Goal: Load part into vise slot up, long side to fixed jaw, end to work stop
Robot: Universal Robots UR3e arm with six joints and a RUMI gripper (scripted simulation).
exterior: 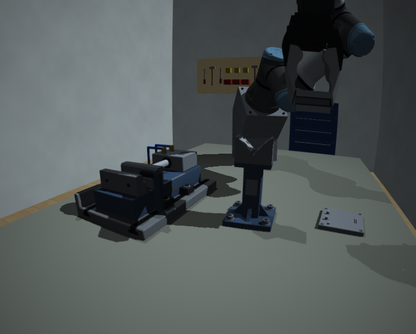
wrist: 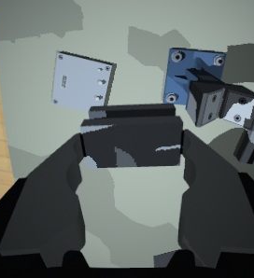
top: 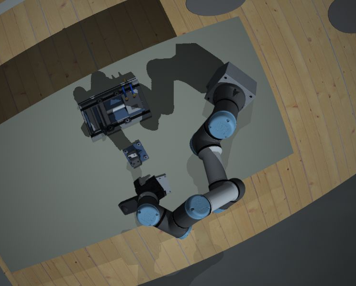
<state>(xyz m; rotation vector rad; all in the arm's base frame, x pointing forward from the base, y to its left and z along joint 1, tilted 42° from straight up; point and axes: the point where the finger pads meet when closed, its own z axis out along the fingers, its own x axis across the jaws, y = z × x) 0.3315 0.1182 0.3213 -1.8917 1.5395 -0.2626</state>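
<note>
My gripper [wrist: 133,133] is shut on the part [wrist: 132,140], a dark grey block held by its two ends between the fingers. In the exterior view the gripper [exterior: 312,99] holds the part [exterior: 313,101] high in the air, level, above the table and to the right of the V-block [exterior: 253,145]. The empty infeed plate [exterior: 341,221] lies on the table below; it also shows in the wrist view [wrist: 82,82]. The vise [exterior: 143,186] stands open to the left, with its air cylinder [exterior: 174,160] at the far end. I cannot tell which way the part's slot faces.
The V-block stands on a tall post with a blue bolted base [exterior: 249,216], between the vise and the infeed plate; it also shows in the wrist view [wrist: 221,103]. The arm's base pedestal [top: 232,84] is at the table's far side. The table edge [exterior: 399,211] runs close right of the plate.
</note>
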